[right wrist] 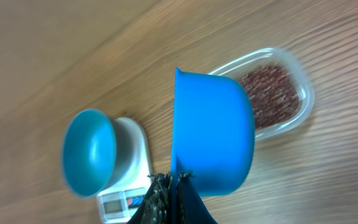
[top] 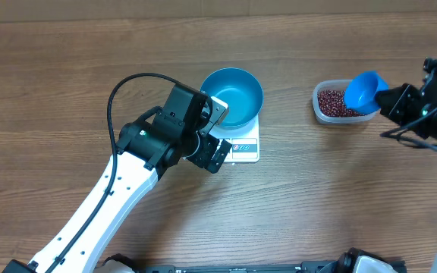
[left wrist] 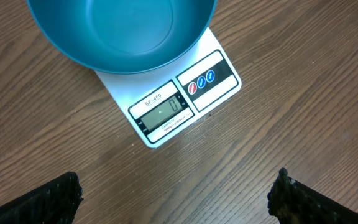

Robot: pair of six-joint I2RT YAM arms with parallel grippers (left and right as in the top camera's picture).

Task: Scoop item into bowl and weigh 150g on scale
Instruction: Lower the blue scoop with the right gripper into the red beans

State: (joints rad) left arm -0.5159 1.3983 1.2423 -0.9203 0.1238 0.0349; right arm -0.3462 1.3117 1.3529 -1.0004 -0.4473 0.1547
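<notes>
Beans [top: 331,104], small and dark red-brown, lie heaped in a clear tub [top: 316,106] on the right side of the wooden tabletop [top: 51,76], well apart from everything else.

Closest to me, the left arm [top: 105,205] slants up from the near edge toward the middle. Its pincer [top: 220,133] stands wide apart and holds nothing. It hovers at the left side of the scale [top: 245,148]. In the left wrist view the two black fingertips [left wrist: 48,199] sit at the bottom corners, bare wood lies between them and the scale is just ahead.

The scale is a flat white square with its display strip and buttons along the near edge. The display shows what looks like a zero. The bowl [top: 234,95], deep, round and bright blue, sits on the scale. It covers the far part and overhangs the far edge, so only the near strip stays in sight.

Farther off, to the right, the right arm [top: 431,106] comes in from the side. Its pincer [top: 387,97] is pressed together, clamped on the handle end of a blue scoop [top: 364,91]. The scoop hangs over the right end of the tub and hides part of the heap. I cannot tell whether its lip touches the beans. The right wrist view shows the scoop's rounded outside up close, with the tub behind it and the bowl and scale beyond to the left.
</notes>
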